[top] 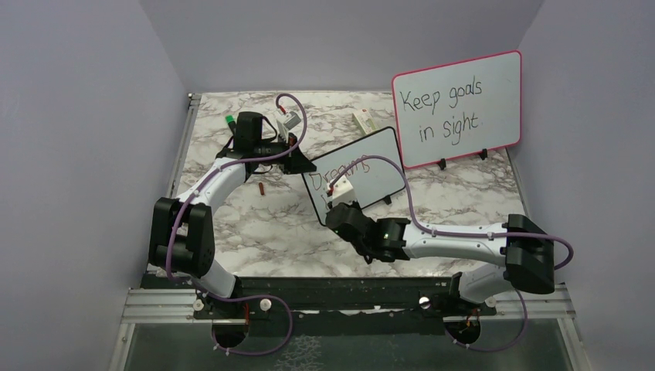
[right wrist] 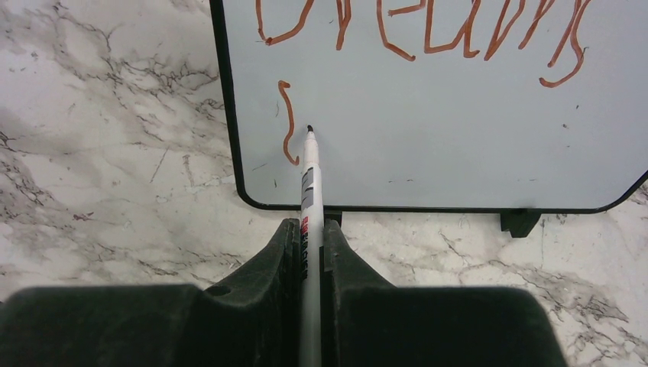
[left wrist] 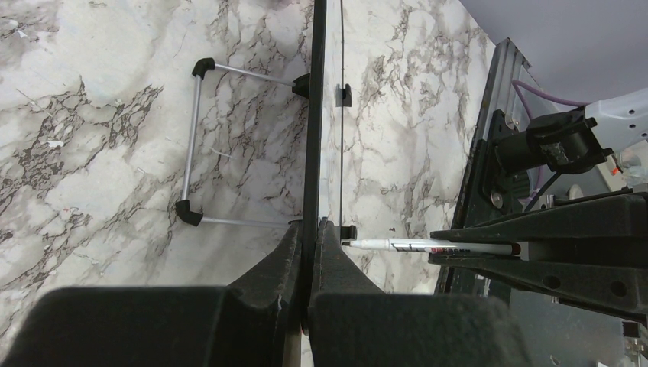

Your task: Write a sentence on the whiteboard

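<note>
Red ink, one word done: "Dreams" [right wrist: 428, 30] runs along the top of the whiteboard [right wrist: 458, 130], with a single short stroke [right wrist: 288, 122] begun beneath it at the left.

Whiteboard stands propped on marble table [top: 263, 224], mid-field, in front of and left of the pink-framed board [top: 456, 108]. Face tilted toward the right arm. Small black feet along its lower edge; wire stand [left wrist: 195, 145] behind.

Handling, my reading: thin, stiff panel, probably light. Slick face, narrow footing. Likely to slide or tip back under pen pressure. Best held by the black frame, off the writing area, since fresh ink would smear.

That is where the left gripper [left wrist: 309, 229] has it: fingers clamped on the frame edge at the end nearest the left arm, board seen edge-on from that wrist.

Right gripper [right wrist: 307, 233] clenched around the marker [right wrist: 309, 191], barrel running straight out between the fingers, tip forward.

Board to marker: board lies directly ahead of the tip. Tip sits over the lower left of the white face, just right of the lone second-line stroke and above the bottom frame. Cannot tell whether the tip touches the surface or hovers just off it.

Blank white extends rightward from the tip, room for the rest of the line.
</note>
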